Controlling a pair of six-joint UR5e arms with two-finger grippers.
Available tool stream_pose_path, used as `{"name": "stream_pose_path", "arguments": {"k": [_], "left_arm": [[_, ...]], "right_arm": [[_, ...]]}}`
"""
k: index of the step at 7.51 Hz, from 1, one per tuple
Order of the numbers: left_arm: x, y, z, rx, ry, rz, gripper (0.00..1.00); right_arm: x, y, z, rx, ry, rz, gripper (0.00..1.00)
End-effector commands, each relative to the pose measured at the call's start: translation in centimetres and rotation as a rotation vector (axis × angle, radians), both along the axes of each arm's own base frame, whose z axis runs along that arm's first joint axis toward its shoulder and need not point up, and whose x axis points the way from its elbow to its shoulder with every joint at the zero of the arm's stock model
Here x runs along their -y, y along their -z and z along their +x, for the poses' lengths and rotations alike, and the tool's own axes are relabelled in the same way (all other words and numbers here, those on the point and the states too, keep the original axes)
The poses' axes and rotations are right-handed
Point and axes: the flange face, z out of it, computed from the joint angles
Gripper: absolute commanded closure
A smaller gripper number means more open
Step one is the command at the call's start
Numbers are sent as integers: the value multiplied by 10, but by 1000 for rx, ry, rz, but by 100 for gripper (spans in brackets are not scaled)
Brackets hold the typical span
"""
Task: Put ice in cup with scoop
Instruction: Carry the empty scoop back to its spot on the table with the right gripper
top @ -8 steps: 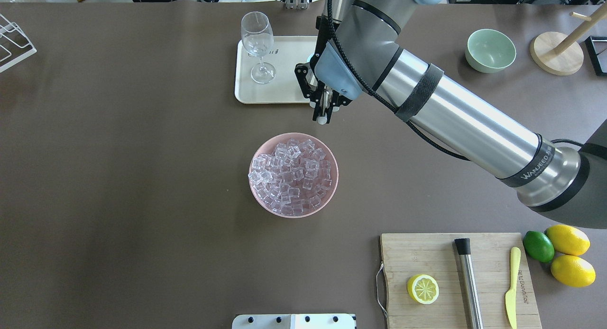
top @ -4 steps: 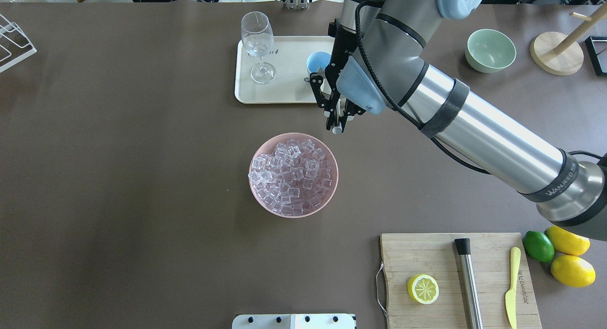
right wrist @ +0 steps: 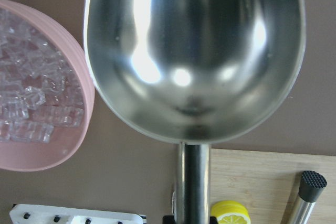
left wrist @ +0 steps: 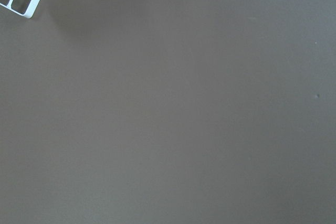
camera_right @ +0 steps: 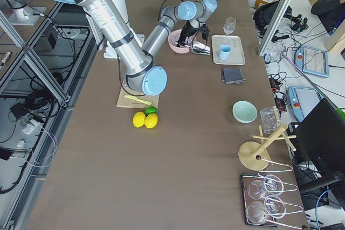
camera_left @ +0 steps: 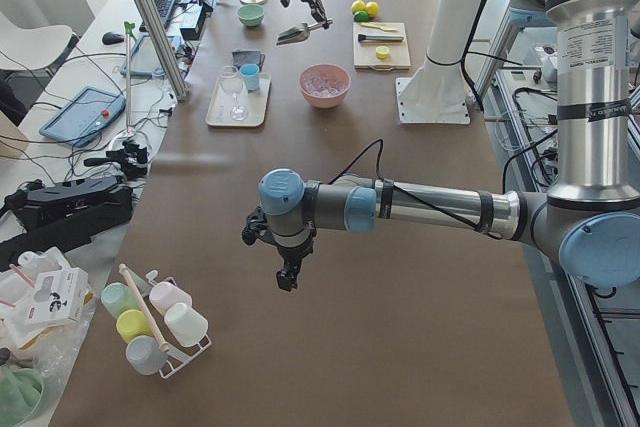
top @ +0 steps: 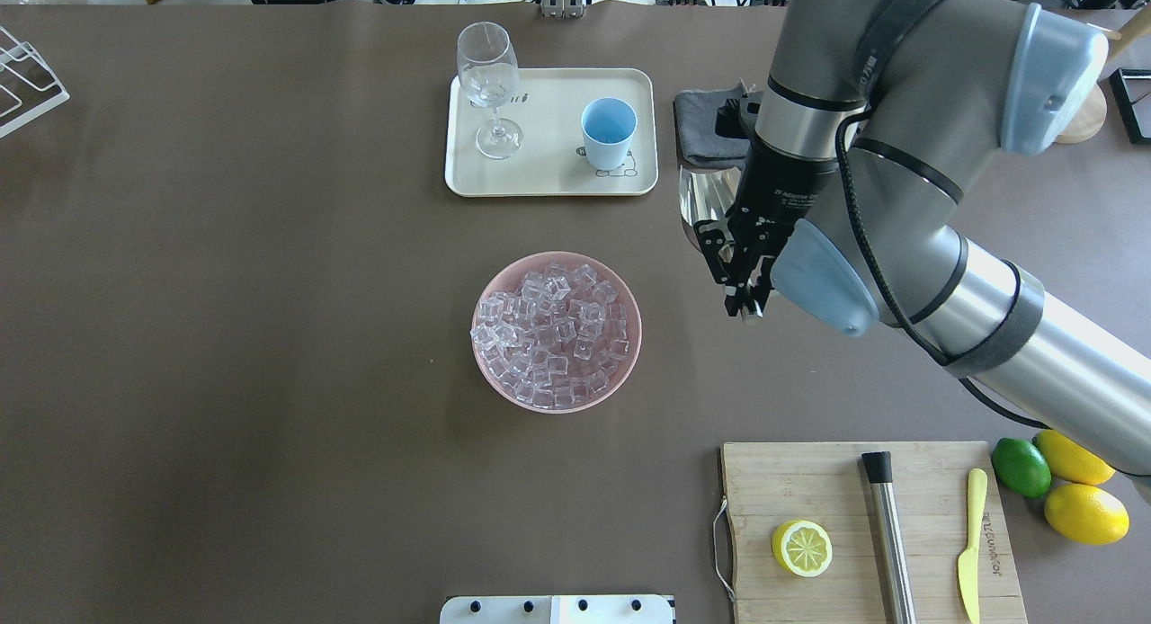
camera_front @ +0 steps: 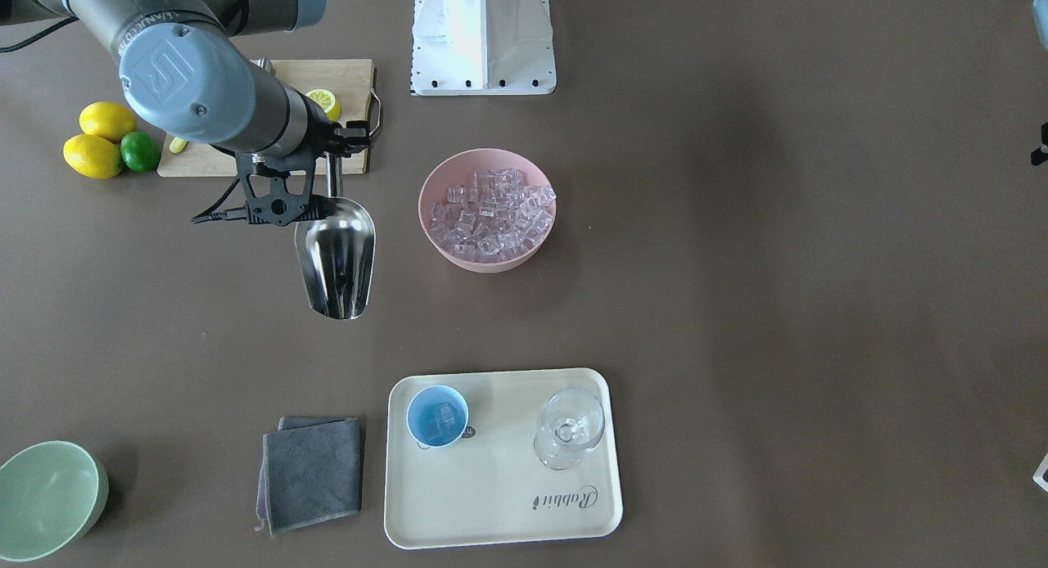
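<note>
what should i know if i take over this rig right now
The right gripper is shut on the handle of the scoop. The scoop is empty and held in the air beside the pink bowl, on the chopping-board side.
The left gripper hangs over bare table far from the job; I cannot tell whether it is open or shut.
The cup stands on the tray with a few ice cubes in it. The pink bowl is full of ice.
Done: some ice is in the cup. Left: scoop more if wanted, then put the scoop down.

Right arm (top: 1070,381): silver tube, grey joints, pale-blue caps (top: 1052,75) with UR logo, black strap (top: 994,323); black tool (top: 745,287).
</note>
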Motion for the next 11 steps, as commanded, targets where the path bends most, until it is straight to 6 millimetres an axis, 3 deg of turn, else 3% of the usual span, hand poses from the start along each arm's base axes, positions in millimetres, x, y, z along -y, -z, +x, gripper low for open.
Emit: {"name": "stream_pose_path", "arguments": {"k": [1,5,7,9,11], "left_arm": [[0,1,0,1,2,-2,2],[0,3,0,0,2,1,2],[0,5,0,0,2,4,2],[0,11,0,2,2,-16,2],[2,12,0,4,2,-33,2]], "right_arm": [[-52,-46,22,-95,12,103,100],[-66,-145,36,-112,-72,187,100],[-72,-169,35,-126,-145,177,100],[-72,-202,22,-111,-164,167,100],[-76,-214,8,-96,-187,148,100]]}}
